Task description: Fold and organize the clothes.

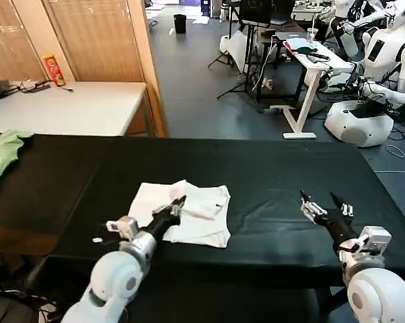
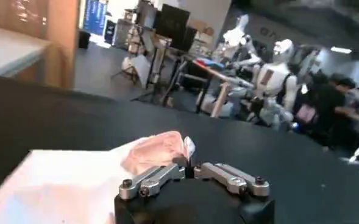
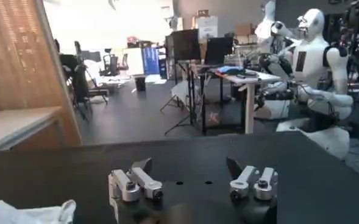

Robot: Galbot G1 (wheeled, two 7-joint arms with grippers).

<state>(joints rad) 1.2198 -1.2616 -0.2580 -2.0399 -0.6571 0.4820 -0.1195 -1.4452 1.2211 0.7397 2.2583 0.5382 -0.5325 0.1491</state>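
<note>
Clenched tight on the left: jaws of the left gripper [image 1: 177,204] pinched together on a raised fold of the white cotton short-sleeved T-shirt [image 1: 189,215], right at the middle of the garment. Seen from the left wrist [image 2: 190,167], both fingers meeting at their tips, a bunched lip of that white cloth [image 2: 158,151] caught between them and lifted off the rest of the fabric. Lying partly folded on the black-covered desk [image 1: 270,175], that shirt, roughly rectangular, toward the near edge and left of centre, print hidden. Reaching in low from the near side, the left arm, forearm stretched over the shirt's near-left corner.

Released on the right: jaws of the right gripper [image 1: 325,204] spread wide apart, nothing between them, hovering above bare black desk well to the right of the shirt. Same story from the right wrist [image 3: 191,176]: fingers splayed, dark desk top [image 3: 185,152] in the gap, and just a corner of the white shirt [image 3: 27,213] peeking in at the frame's edge.

Far left of the desk, draped over the edge, a smaller light green garment [image 1: 2,153], well apart from both grippers. Beyond the desk, a white tabletop [image 1: 68,108] carrying a red cylindrical snack can [image 1: 54,69].
</note>
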